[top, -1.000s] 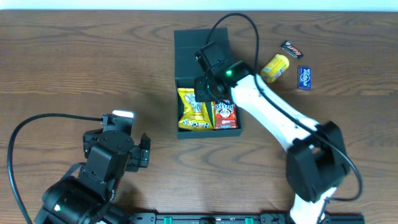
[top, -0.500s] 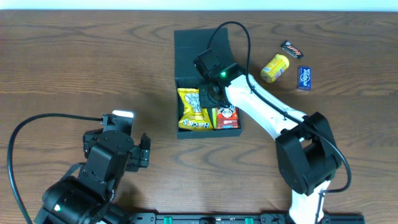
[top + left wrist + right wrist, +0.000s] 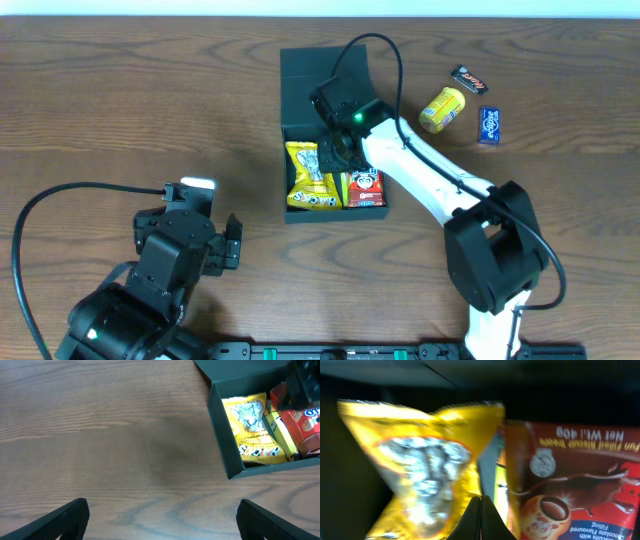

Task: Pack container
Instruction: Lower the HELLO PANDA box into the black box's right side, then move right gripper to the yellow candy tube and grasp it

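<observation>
A dark wooden surface (image 3: 150,100) seen from above, with a robot arm at each lower corner. At lower left, the left tool (image 3: 162,512) hangs over bare wood with its fingers spread wide, holding nothing, well apart from everything else. Near the top centre sits the container (image 3: 300,90), a black square box with its lid (image 3: 325,70) folded back flat on the far side. Inside, a yellow packet (image 3: 311,175) lies along the left wall and a red packet (image 3: 364,187) along the right wall, close beside each other. From the left wrist a slim yellow-green packet (image 3: 277,430) shows, wedged between them. The right arm reaches in from lower right, and the right tool (image 3: 481,512) is down in the box with its fingers pressed fully together, tips over the seam between the yellow and red packets. It grips nothing that I can see. To the right of the box, on open wood, lie a black bar (image 3: 469,78), a yellow tub (image 3: 442,108) on its side and a blue packet (image 3: 488,126), all near one another. Packing looks roughly half done: three snacks are in, three wait outside, and the lid is not yet closed.
</observation>
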Controlling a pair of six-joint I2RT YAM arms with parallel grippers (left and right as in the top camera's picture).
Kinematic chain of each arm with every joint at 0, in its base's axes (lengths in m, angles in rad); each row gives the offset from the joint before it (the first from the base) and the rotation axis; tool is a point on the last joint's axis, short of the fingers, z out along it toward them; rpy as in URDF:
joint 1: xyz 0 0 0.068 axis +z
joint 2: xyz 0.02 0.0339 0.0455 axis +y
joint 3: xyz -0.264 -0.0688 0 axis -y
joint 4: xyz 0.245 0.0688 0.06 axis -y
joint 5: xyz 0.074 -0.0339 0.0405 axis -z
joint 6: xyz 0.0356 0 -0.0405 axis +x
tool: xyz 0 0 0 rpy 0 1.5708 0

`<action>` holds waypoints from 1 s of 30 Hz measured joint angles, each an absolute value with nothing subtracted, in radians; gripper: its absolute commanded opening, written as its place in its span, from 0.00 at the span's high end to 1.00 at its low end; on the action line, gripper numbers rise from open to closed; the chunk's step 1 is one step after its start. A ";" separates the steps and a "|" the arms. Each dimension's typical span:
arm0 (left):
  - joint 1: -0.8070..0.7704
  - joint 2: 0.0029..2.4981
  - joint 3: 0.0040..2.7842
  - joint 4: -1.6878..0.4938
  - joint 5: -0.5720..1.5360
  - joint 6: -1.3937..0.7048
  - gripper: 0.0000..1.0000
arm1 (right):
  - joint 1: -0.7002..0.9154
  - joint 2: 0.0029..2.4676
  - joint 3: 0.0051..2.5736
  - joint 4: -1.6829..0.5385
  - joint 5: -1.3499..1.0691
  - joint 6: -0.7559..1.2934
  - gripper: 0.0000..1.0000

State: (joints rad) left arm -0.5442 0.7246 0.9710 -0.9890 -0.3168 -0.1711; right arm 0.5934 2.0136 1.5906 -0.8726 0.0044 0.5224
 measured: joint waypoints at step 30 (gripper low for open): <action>-0.544 0.725 0.971 -0.989 -0.317 -0.171 0.05 | 0.142 1.913 1.720 -0.797 0.136 0.714 0.03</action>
State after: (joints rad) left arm -0.5442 0.7246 0.9710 -0.9890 -0.3168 -0.1707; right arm 0.1417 1.9125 1.7199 -0.7975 0.1356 0.7136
